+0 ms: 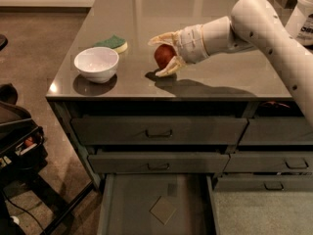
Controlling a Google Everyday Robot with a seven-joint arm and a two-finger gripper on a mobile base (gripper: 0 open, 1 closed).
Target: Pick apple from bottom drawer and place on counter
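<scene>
counter [220, 13]: set above the drawer fronts [159, 131]
bowl [96, 64]: placed on the counter, front left
sponge [113, 43]: laid just behind the bowl
gripper [157, 58]: positioned over the counter, right of the bowl, apple [165, 56] being let go from its fingers
bottom drawer [127, 204]: found open, lowest, in front

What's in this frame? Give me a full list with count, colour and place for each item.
apple: 1, red, being let go low over the counter's front middle
bowl: 1, white, counter front left
sponge: 1, green and yellow, just behind the bowl
tub: 1, white, top right, cut off by the frame
counter: 1, glossy grey-brown
bottom drawer: 1, dark grey-green, pulled open, tan diamond patch on its base
closed drawers: several, dark, under the counter
bag: 1, dark, on the floor at left
arm: 1, white, reaching in from the right
gripper: 1, tan, opening around the apple over the counter
</scene>
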